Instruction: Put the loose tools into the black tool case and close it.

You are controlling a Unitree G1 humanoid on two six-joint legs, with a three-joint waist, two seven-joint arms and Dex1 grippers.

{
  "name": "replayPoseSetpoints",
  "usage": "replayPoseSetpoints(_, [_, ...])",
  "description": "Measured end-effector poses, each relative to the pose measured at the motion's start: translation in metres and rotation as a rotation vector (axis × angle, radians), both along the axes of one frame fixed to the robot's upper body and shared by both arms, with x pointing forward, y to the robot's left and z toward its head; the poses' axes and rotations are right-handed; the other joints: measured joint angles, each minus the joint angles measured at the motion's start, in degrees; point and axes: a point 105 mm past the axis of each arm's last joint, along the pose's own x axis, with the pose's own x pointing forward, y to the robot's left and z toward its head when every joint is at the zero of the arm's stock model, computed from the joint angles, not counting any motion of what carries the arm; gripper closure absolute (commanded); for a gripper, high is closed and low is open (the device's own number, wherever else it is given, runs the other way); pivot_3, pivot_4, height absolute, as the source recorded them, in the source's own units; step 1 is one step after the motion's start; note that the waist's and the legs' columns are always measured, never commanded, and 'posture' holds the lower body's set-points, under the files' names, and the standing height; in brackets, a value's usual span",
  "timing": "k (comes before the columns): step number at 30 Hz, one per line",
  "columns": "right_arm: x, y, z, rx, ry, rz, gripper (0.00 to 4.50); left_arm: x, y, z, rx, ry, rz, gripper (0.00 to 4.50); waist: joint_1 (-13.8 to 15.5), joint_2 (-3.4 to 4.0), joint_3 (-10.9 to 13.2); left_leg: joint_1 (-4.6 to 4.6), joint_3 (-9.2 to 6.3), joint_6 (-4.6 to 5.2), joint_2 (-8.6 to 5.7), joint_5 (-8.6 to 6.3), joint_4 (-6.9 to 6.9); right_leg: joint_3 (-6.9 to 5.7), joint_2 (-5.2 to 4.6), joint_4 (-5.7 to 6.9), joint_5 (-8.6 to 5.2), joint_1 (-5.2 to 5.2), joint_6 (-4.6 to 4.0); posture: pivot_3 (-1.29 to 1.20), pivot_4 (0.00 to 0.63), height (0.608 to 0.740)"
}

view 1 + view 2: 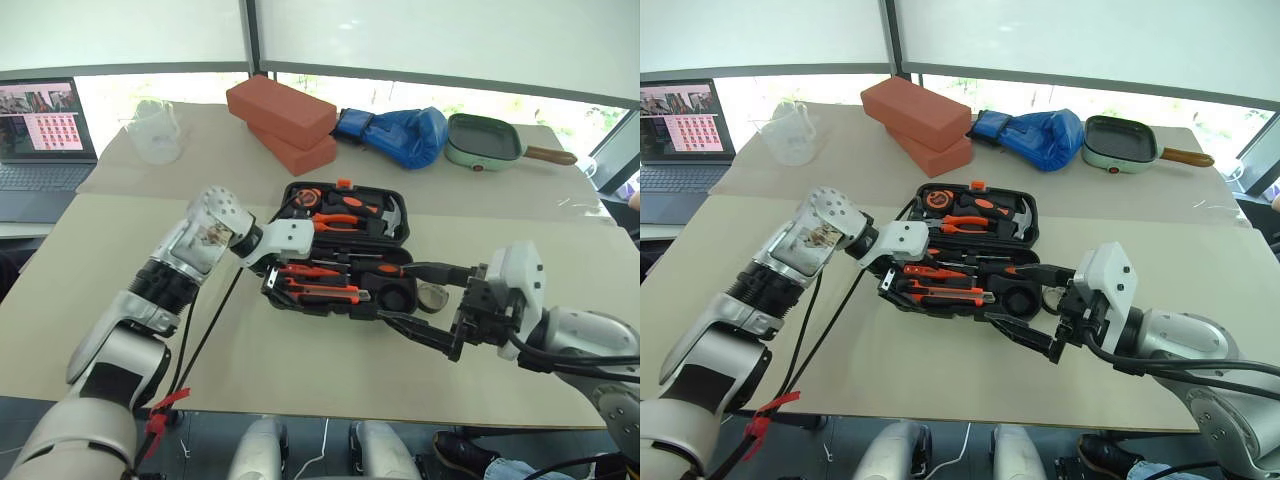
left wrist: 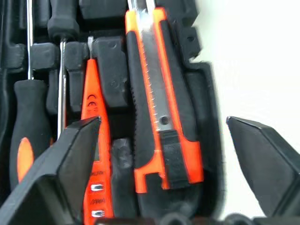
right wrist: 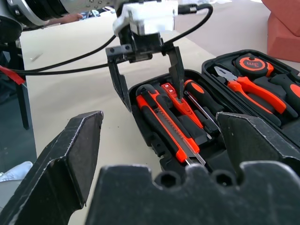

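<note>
Table (image 1: 300, 380): beige top, carries everything noted below except the laptop.

Black tool case (image 1: 392, 232): lies open near the table's middle, both halves flat, orange latch on its far edge. All positions below are given relative to this case.

Far side of case: two red bricks (image 1: 280, 110) stacked; a blue boxing glove (image 1: 405, 135) beside them; a green square pan (image 1: 483, 140) further right. A clear measuring jug (image 1: 155, 130) and a laptop (image 1: 45, 130) sit far left.

Far half of case: orange-handled pliers (image 1: 335, 222), steel-headed hammer (image 1: 390, 215), orange tape measure (image 3: 252, 64).

Near half of case: orange-and-black utility knife (image 2: 159, 103) seated in the recess along the near outer edge. Thin all-orange screwdriver (image 2: 93, 140) in the next recess inward. One black-and-orange-handled screwdriver (image 2: 28, 126) beside that, steel shaft running along the case. A second such screwdriver could not be made out for certain.

Left gripper (image 3: 147, 77): over the left end of the near half, pointing down into it. Fingers spread wide, holding nothing; one fingertip (image 3: 176, 70) just above the orange screwdriver, the other outside the case wall.

Right gripper (image 1: 410, 295): at the right end of the near half, fingers wide apart, empty. Upper finger reaches over the case's right corner; lower finger runs along the near edge. Contact with the case cannot be judged.
</note>
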Motion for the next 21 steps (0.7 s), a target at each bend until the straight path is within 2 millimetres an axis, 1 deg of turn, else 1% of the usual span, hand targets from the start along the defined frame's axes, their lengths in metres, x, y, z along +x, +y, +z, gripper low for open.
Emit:
replayPoseSetpoints(1, [0.0, 0.0, -0.001, -0.002, 0.001, 0.0, 0.0, 0.0, 0.002, 0.002, -0.002, -0.001, 0.007, 0.02, 0.0, 0.0, 0.0, 0.0, 0.0, 0.0, 0.0, 0.0, 0.0, 0.0, 0.0, 0.0, 0.0, 0.0, 0.0, 0.0, 0.15, 0.738])
replayPoseSetpoints(3, [0.0, -0.001, -0.002, -0.006, 0.004, -0.002, 0.0, 0.002, 0.006, 0.008, -0.005, -0.01, 0.021, 0.59, 0.0, 0.0, 0.0, 0.0, 0.0, 0.0, -0.01, 0.0, 0.0, 0.0, 0.0, 0.0, 0.0, 0.01, 0.0, 0.0, 0.15, 0.738])
replayPoseSetpoints(5, [0.001, -0.002, -0.003, -0.007, 0.005, -0.004, 0.0, 0.003, 0.007, 0.009, -0.009, -0.018, 0.025, 1.05, 0.1, 0.0, 0.0, 0.0, 0.0, 0.0, -0.02, 0.0, 0.01, 0.0, -0.02, -0.01, 0.0, 0.01, 0.0, 0.0, 0.15, 0.738])
replayPoseSetpoints(6, [0.0, -0.001, -0.002, -0.007, 0.003, -0.001, 0.0, 0.003, 0.008, 0.009, -0.009, -0.02, 0.024, 1.53, 0.2, 0.0, 0.0, 0.0, 0.0, 0.0, -0.02, 0.0, 0.02, 0.0, -0.03, -0.01, 0.0, 0.01, 0.01, 0.0, 0.15, 0.738])
replayPoseSetpoints(9, [0.0, -0.001, -0.002, -0.007, 0.002, 0.01, 0.0, 0.004, 0.007, 0.008, -0.01, -0.032, 0.02, 2.46, 0.3, 0.0, 0.0, 0.0, 0.0, 0.0, -0.03, 0.0, 0.03, -0.01, -0.04, -0.01, 0.0, 0.03, 0.01, 0.0, 0.15, 0.738])
replayPoseSetpoints(10, [-0.001, -0.001, -0.002, -0.007, 0.0, 0.014, 0.0, 0.005, 0.006, 0.007, -0.009, -0.041, 0.012, 2.9, 0.3, 0.0, 0.0, -0.01, 0.0, 0.0, -0.03, 0.0, 0.03, -0.01, -0.04, -0.01, 0.0, 0.02, 0.01, 0.0, 0.15, 0.738])
replayPoseSetpoints(14, [0.0, -0.002, -0.003, -0.009, 0.002, 0.011, 0.0, 0.007, 0.005, 0.002, 0.0, -0.055, 0.009, 4.33, 0.3, 0.0, 0.0, 0.0, 0.01, 0.0, -0.04, 0.0, 0.03, -0.01, -0.03, -0.01, 0.0, 0.02, 0.01, 0.0, 0.15, 0.738])
replayPoseSetpoints(15, [0.0, -0.003, -0.004, -0.01, 0.003, 0.008, 0.0, 0.007, 0.005, 0.001, 0.001, -0.055, 0.007, 4.47, 0.3, 0.0, 0.0, -0.01, 0.01, 0.0, -0.04, 0.0, 0.03, 0.0, -0.03, -0.01, 0.0, 0.02, 0.01, 0.0, 0.15, 0.738])
replayPoseSetpoints(21, [0.0, -0.003, -0.005, -0.008, 0.006, 0.007, 0.0, 0.007, 0.01, -0.001, 0.034, -0.058, -0.011, 4.47, 0.3, 0.0, 0.0, 0.0, 0.01, 0.0, -0.03, 0.0, 0.02, 0.0, -0.02, -0.01, 0.0, 0.02, 0.01, 0.0, 0.15, 0.738])
